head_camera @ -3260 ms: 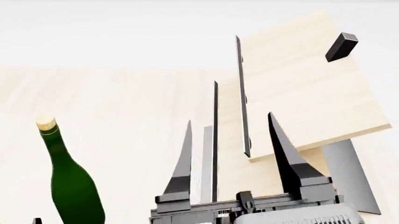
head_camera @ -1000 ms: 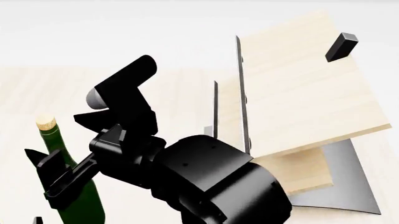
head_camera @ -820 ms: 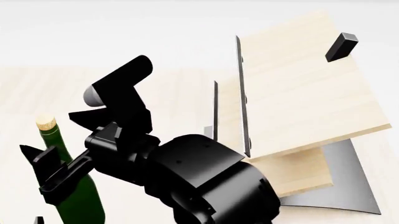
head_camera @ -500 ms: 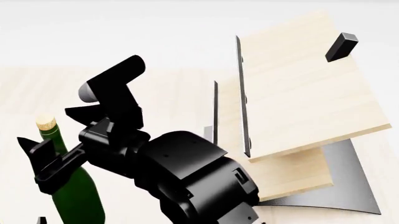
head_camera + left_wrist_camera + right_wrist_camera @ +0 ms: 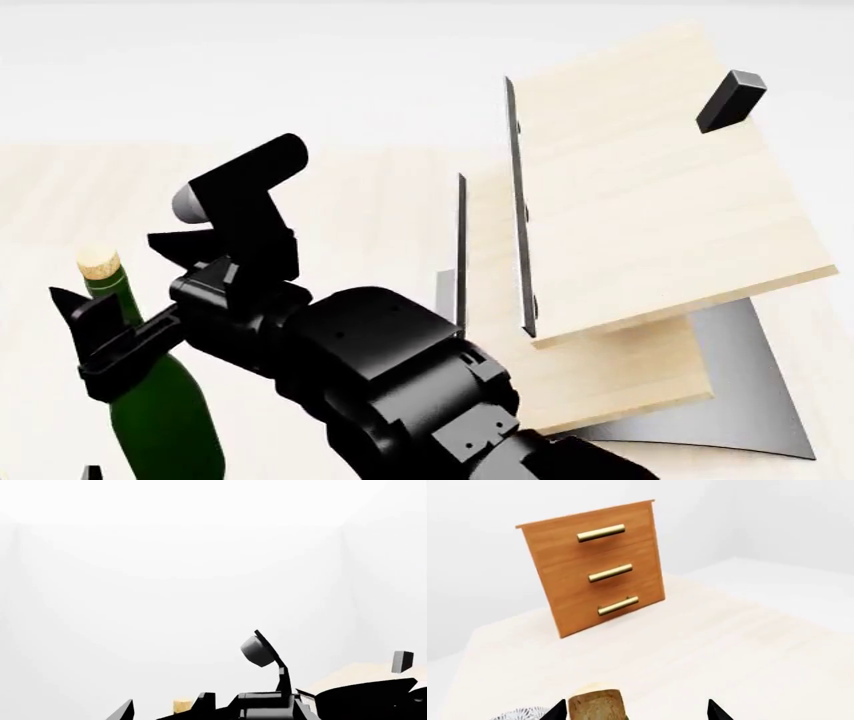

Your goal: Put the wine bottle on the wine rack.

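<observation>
The wine bottle (image 5: 160, 410) stands upright at the left of the head view, dark green with a tan cork (image 5: 96, 263). My right gripper (image 5: 118, 280) reaches across from the lower right and is open, one finger on each side of the bottle's neck. In the right wrist view the cork (image 5: 595, 706) sits between that gripper's (image 5: 637, 711) tips, close to one finger. The wine rack (image 5: 641, 200) stands at the right: tilted pale boards, a black block (image 5: 730, 100) and a grey base (image 5: 747, 390). My left gripper (image 5: 207, 715) stays low beside the bottle, with one fingertip (image 5: 125, 712) showing.
A brown cabinet (image 5: 600, 570) with three brass handles stands on the pale table (image 5: 747, 645) beyond the bottle. A patterned bowl (image 5: 527, 714) lies near the bottle's foot. The right arm (image 5: 387, 380) fills the lower middle of the head view.
The right arm has swung in from the lower right and brought its open gripper around the bottle's neck. Over the last second it barely moved. The bottle and the rack have not moved.
</observation>
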Robot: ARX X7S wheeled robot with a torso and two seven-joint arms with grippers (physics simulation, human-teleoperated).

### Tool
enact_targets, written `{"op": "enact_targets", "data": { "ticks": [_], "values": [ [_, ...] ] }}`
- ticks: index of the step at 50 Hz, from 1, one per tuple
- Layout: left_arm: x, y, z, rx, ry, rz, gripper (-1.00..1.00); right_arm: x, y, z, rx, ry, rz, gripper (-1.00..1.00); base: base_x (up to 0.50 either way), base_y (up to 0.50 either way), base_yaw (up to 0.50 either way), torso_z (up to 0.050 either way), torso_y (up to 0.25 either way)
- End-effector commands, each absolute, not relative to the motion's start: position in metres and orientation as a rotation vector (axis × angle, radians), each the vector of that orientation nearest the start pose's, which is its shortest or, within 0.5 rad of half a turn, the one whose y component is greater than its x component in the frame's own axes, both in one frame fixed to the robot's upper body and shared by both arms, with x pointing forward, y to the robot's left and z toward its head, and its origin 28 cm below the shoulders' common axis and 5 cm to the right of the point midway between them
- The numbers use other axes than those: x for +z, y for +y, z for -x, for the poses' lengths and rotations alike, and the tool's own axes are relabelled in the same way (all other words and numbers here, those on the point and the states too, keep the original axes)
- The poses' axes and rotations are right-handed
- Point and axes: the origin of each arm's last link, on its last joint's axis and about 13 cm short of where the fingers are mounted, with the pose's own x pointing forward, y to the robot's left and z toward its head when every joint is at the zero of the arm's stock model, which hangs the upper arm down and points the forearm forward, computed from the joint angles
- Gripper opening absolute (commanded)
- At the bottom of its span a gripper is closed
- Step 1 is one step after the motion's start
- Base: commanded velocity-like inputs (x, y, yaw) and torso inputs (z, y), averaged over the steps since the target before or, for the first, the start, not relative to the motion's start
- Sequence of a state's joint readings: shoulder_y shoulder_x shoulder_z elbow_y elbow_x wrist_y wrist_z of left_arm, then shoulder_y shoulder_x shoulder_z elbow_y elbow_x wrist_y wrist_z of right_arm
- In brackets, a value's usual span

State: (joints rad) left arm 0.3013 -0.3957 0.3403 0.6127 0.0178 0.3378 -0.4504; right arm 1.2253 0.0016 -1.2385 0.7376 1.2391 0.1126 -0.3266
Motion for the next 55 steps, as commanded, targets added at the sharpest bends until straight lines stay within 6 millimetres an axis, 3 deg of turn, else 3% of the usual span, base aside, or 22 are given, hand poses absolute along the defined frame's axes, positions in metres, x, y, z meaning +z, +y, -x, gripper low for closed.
{"op": "enact_targets", "data": {
  "ticks": [1,3,4,12,21,32,36,55],
  "values": [
    [0.102,0.195,-0.125,-0.073,-0.581,-0.008,1.0,0.164,0.041,-0.375,1.073,0.132,-0.123,1.0,0.0,0.0,0.0,0.0,0.0],
    [0.102,0.194,-0.126,-0.073,-0.581,-0.009,1.0,0.163,0.041,-0.375,1.071,0.129,-0.119,1.0,0.0,0.0,0.0,0.0,0.0],
    [0.101,0.194,-0.126,-0.074,-0.581,-0.009,1.0,0.163,0.041,-0.375,1.07,0.128,-0.123,-1.0,0.0,0.0,0.0,0.0,0.0],
    [0.101,0.194,-0.126,-0.074,-0.58,-0.009,1.0,0.161,0.039,-0.376,1.067,0.13,-0.123,-1.0,0.0,0.0,0.0,0.0,0.0],
    [0.101,0.194,-0.126,-0.074,-0.58,-0.01,1.0,0.177,0.034,-0.377,1.065,0.091,-0.162,-1.0,0.0,0.0,0.0,0.0,0.0],
    [0.101,0.194,-0.126,-0.075,-0.58,-0.012,1.0,0.261,0.005,-0.369,1.024,-0.011,-0.186,-1.0,0.0,0.0,0.0,0.0,0.001],
    [0.1,0.194,-0.126,-0.076,-0.578,-0.013,1.0,0.283,-0.009,-0.368,0.997,-0.026,-0.199,-1.0,0.0,0.0,0.0,0.0,0.0],
    [0.1,0.193,-0.126,-0.078,-0.575,-0.019,1.0,0.334,-0.057,-0.368,0.861,-0.066,-0.226,-1.0,0.0,0.0,0.0,0.0,0.001]
  ]
}}
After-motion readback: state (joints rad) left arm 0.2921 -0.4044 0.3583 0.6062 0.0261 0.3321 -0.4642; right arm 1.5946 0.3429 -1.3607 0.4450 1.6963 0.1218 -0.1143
